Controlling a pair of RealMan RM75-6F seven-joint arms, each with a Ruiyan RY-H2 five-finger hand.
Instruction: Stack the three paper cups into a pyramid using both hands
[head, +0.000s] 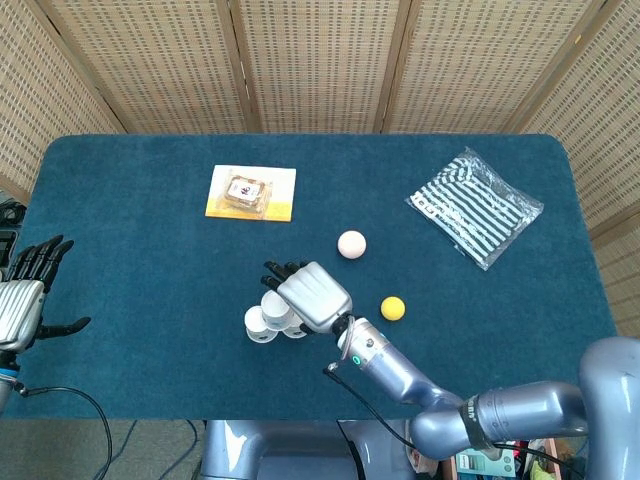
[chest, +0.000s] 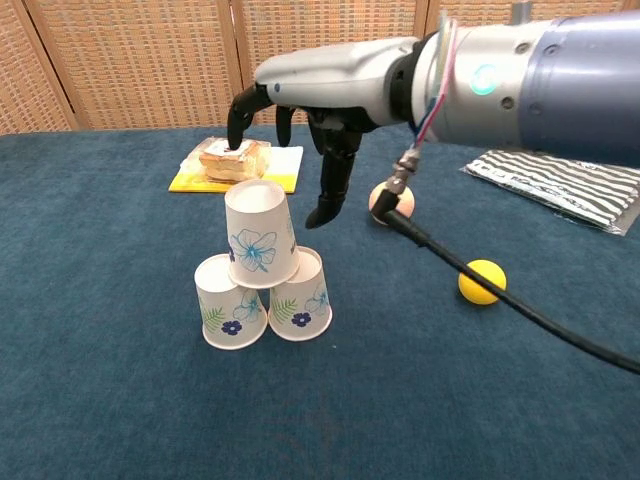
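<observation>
Three white paper cups with blue flower prints stand upside down in a pyramid. The top cup (chest: 260, 234) rests on the left base cup (chest: 229, 303) and the right base cup (chest: 301, 297). In the head view the cups (head: 262, 321) peek out beside my right hand. My right hand (chest: 305, 122) hovers above and to the right of the top cup, fingers spread, holding nothing and clear of the cups; the same right hand (head: 313, 295) shows from above. My left hand (head: 28, 290) sits at the table's far left edge, fingers apart, empty.
A yellow card with a wrapped snack (chest: 232, 165) lies behind the cups. A pink ball (chest: 391, 203) and a yellow ball (chest: 481, 281) sit to the right. A striped bag (head: 474, 206) lies at the back right. A black cable (chest: 520, 312) trails from my right wrist.
</observation>
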